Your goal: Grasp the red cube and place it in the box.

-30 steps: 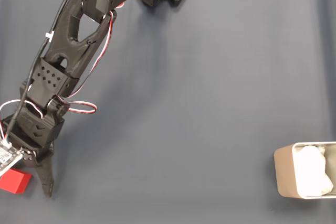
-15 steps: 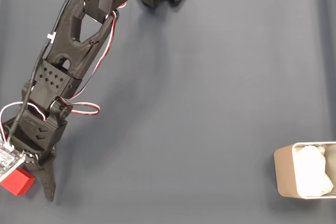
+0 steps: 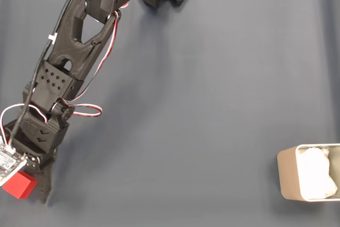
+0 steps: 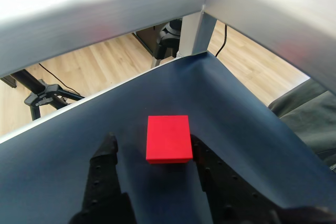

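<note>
The red cube (image 3: 19, 184) lies on the dark blue mat at the far left bottom of the fixed view. My gripper (image 3: 29, 192) stands over it, open, with one black finger (image 3: 44, 183) just right of the cube. In the wrist view the red cube (image 4: 168, 138) sits between the two fingers of the gripper (image 4: 152, 148). The right finger (image 4: 202, 156) is at the cube's edge, and a gap separates the left finger (image 4: 106, 153) from it. The beige box (image 3: 286, 176) with white lining stands at the far right bottom edge.
The black arm (image 3: 74, 51) stretches from its base at the top down the left side. The cube is close to the mat's corner, where a metal frame (image 4: 199, 24) borders it. Bare mat lies between cube and box.
The gripper has shifted slightly lower, and its visible finger has swung in closer to the cube. The cube has nudged a little to the right.
</note>
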